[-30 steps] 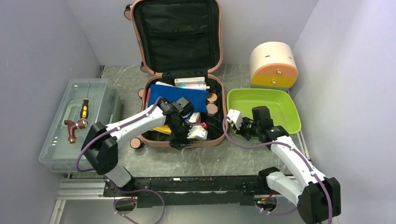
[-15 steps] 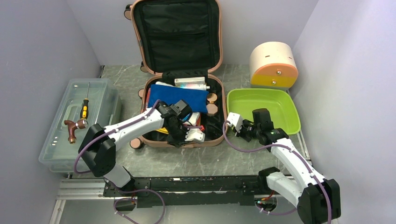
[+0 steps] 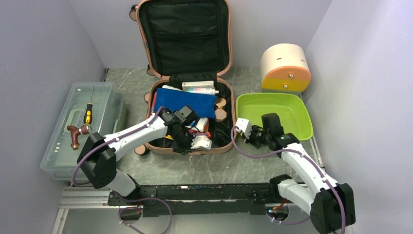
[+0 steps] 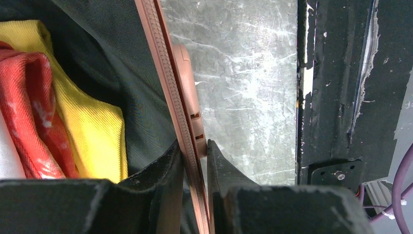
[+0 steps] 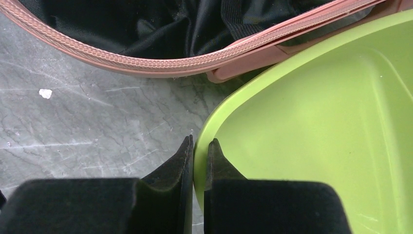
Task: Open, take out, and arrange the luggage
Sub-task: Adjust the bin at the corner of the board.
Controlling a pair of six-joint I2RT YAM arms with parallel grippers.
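The salmon-pink luggage (image 3: 182, 36) lies open on the table, its lid propped up against the back wall. The lower half holds a blue pouch (image 3: 187, 100), a white box (image 3: 198, 87) and yellow (image 4: 97, 126) and red (image 4: 34, 97) cloth. My left gripper (image 4: 195, 144) is shut on the luggage's near zipper rim (image 4: 168, 73), one finger inside and one outside; from above it (image 3: 187, 146) sits at the front edge. My right gripper (image 5: 199, 141) is shut on the rim of the lime-green tray (image 5: 234, 97), at its near left corner (image 3: 241, 127).
A clear plastic bin (image 3: 104, 97) stands at the left with a screwdriver (image 3: 88, 113) and a small hammer (image 3: 78, 132) on its lid. A round cream-and-orange drawer box (image 3: 285, 68) stands behind the tray. Grey walls close in on both sides.
My left gripper has closed onto the luggage's front rim, and the left arm has shifted a little to the left. The right arm has hardly moved.
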